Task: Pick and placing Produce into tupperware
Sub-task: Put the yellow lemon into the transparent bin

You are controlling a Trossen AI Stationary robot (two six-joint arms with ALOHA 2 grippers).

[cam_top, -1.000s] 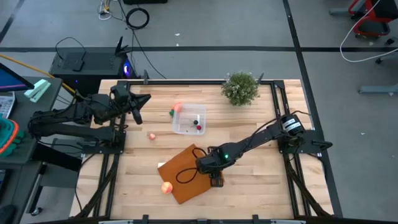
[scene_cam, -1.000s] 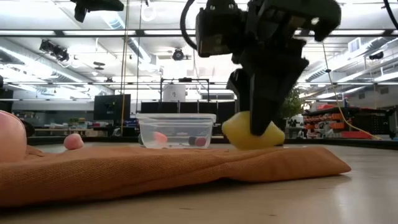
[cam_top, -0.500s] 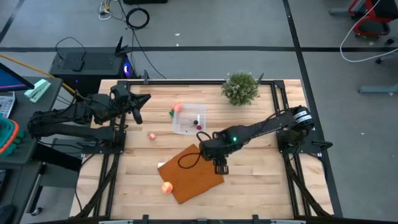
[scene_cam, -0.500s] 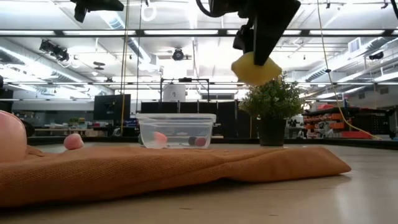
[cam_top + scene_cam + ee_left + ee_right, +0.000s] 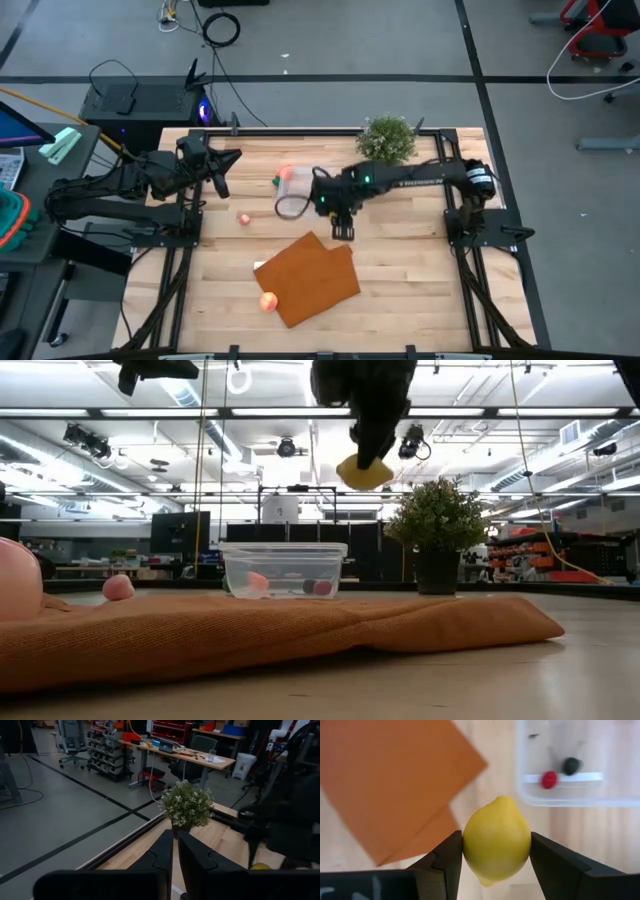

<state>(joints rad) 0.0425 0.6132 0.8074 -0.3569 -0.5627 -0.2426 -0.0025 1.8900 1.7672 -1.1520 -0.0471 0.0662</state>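
- While it hangs above the tabletop (image 5: 400,250), the right end effector (image 5: 496,851) grips the yellow lemon (image 5: 496,840) between both fingers.
- At its 10 o'clock in the high view sits the tupperware (image 5: 297,190), holding red and dark pieces.
- Left end effector (image 5: 222,172) waits at 9 o'clock, fingers nearly together.

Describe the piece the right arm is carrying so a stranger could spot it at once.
Find the clear tupperware mid-table. Just beside it, the right gripper holds a lemon in the air. It is the only yellow piece, far bigger than the red and dark bits inside.
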